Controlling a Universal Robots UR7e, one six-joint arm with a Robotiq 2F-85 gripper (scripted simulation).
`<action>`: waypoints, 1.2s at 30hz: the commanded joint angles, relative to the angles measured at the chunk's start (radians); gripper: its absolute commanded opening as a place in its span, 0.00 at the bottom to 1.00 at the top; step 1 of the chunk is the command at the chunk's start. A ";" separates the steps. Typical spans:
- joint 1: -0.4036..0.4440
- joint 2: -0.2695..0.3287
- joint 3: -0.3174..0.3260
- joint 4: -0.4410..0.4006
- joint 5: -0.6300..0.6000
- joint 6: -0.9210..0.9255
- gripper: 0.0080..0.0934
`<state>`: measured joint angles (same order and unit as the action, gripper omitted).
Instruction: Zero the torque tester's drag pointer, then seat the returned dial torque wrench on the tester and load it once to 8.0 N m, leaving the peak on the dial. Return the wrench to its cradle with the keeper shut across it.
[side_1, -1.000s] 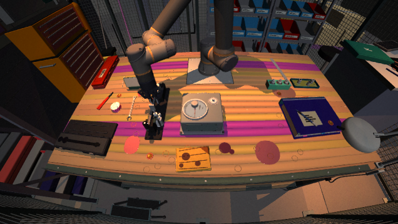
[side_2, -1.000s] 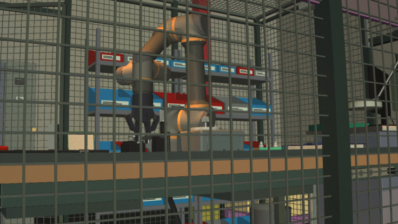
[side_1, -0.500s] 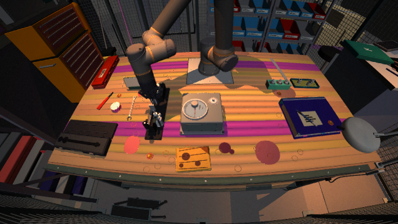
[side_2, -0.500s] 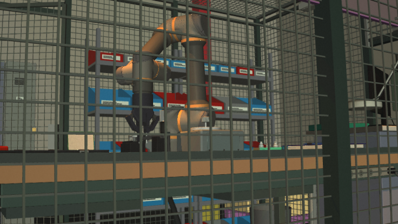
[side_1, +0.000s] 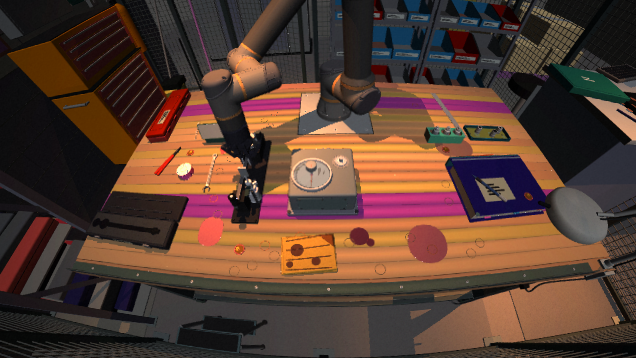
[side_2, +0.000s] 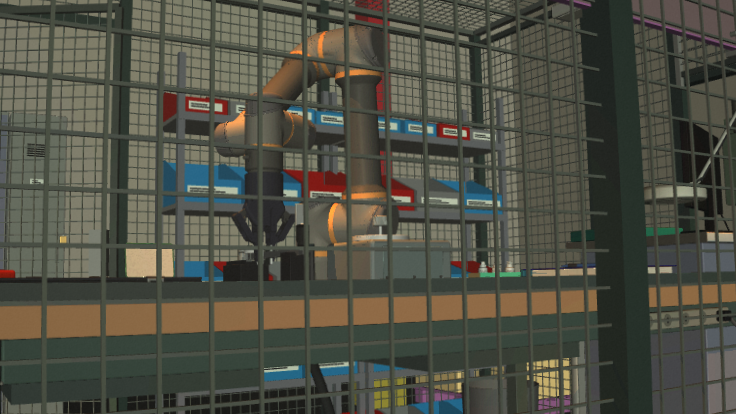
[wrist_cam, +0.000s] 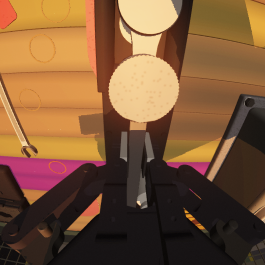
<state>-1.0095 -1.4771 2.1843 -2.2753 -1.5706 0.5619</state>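
Left of centre on the bench, the dial torque wrench (wrist_cam: 143, 87) lies along its dark cradle (side_1: 248, 195). Its round dial faces up. My gripper (wrist_cam: 136, 150) is closed on the wrench's handle (wrist_cam: 135, 160) at the front end of the cradle (side_1: 250, 160). The grey torque tester (side_1: 322, 181) sits right of the cradle at the bench's centre. Its round dial (side_1: 311, 174) faces up, with a small knob (side_1: 340, 160) at its rear right corner. The keeper is not clear to me in any view.
A dark blue book (side_1: 495, 186) lies at the right. A black foam tool tray (side_1: 137, 219) sits front left. An open-end spanner (side_1: 210, 172) and a red screwdriver (side_1: 167, 160) lie left of the cradle. An orange pad (side_1: 307, 254) lies near the front edge.
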 joint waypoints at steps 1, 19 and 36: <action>0.000 -0.002 -0.002 -0.001 0.000 0.000 0.00; 0.000 -0.028 -0.020 0.041 0.000 0.000 0.00; 0.000 -0.068 -0.055 0.116 0.000 0.000 0.00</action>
<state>-1.0095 -1.5442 2.1308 -2.1573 -1.5708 0.5619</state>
